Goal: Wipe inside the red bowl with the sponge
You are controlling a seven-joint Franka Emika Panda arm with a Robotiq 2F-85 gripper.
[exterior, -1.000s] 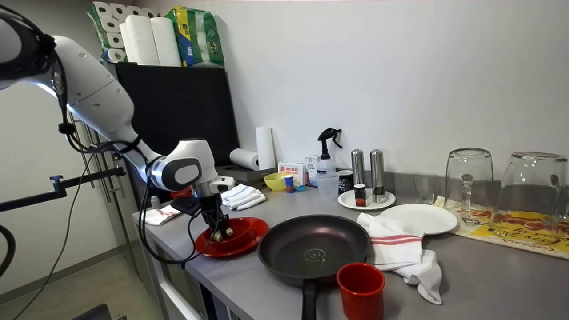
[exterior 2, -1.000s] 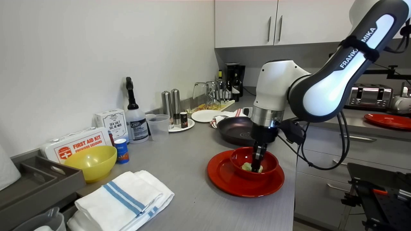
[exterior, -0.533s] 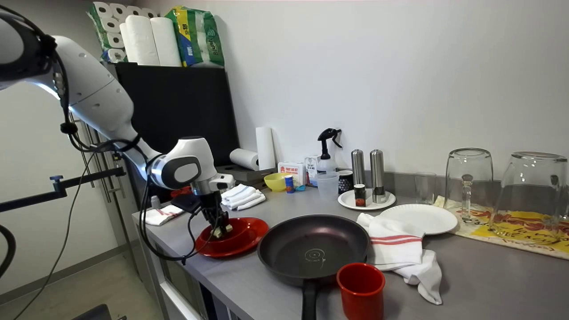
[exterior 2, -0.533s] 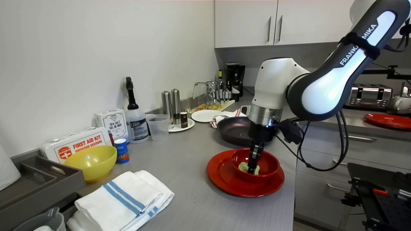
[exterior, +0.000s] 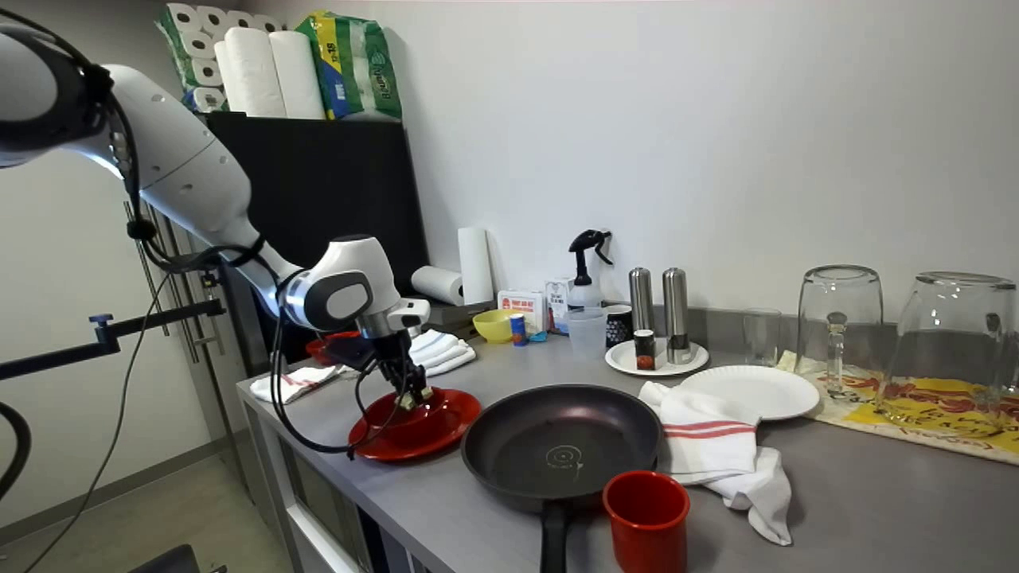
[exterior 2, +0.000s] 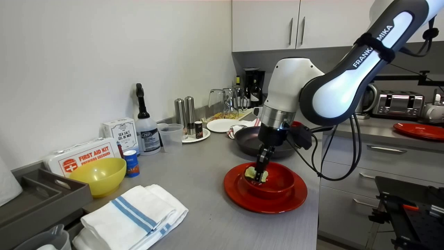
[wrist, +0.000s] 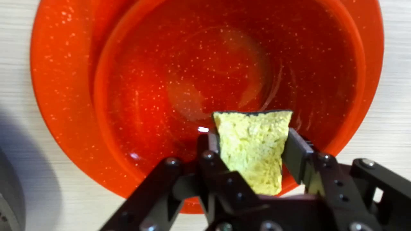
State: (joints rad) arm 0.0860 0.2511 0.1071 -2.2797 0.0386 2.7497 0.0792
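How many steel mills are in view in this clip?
2. In an exterior view, both stand on one plate: the left mill partly behind a black container, the right mill in full view. Others could be hidden.

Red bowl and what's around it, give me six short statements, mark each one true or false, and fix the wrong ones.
1. The gripper holds the sponge. True.
2. The sponge is bright blue. False: it is yellow-green.
3. The red bowl sits on a red plate. True.
4. The red bowl lies upside down. False: it stands with its opening up.
5. A red cup stands beside the frying pan. True.
6. The frying pan rests on the red plate. False: it rests on the counter.
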